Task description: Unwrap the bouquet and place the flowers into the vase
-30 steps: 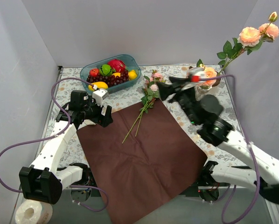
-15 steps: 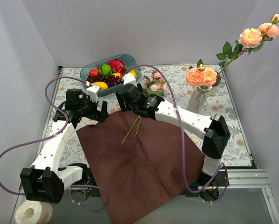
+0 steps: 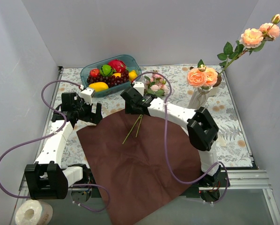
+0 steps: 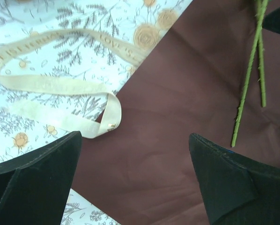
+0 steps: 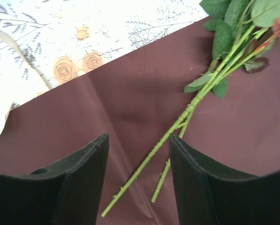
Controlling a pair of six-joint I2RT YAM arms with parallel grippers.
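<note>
Across the middle of the tabletop [image 3: 226, 129], on its flower-print cloth, a dark red sheet of paper [image 3: 144, 164] lies spread flat. Two flowers [image 3: 154, 87] lie at its far edge. Their pink blooms and leaves rest on the cloth just beyond the paper, and their bare green stems run back onto it, side by side.

The right tool [image 3: 133, 108] hangs low over those stems. Seen from the right wrist, its two black fingers [image 5: 72, 187] stand apart with the lower stem ends [image 5: 191, 105] lying on the paper [image 5: 107, 108] between them. Nothing is pinched.

The left tool [image 3: 88, 115] sits over the paper's far-left corner, spread wide and holding nothing. From the left wrist, its fingers [image 4: 37, 183] frame the paper's edge [image 4: 177, 93]. A cream ribbon [image 4: 60, 84] with printed lettering lies loose and looped on the cloth beside that edge, and the stem tips [image 4: 249, 84] show at the right.

Well apart, at the far right, the white vase [image 3: 196, 99] stands upright. It holds peach roses [image 3: 203, 76] close above its rim and one long spray [image 3: 254, 35] reaching up to the right.

A teal bowl of fruit [image 3: 109, 72] sits at the far edge, left of the blooms. A white roll [image 3: 32, 213] lies at the near left corner.
</note>
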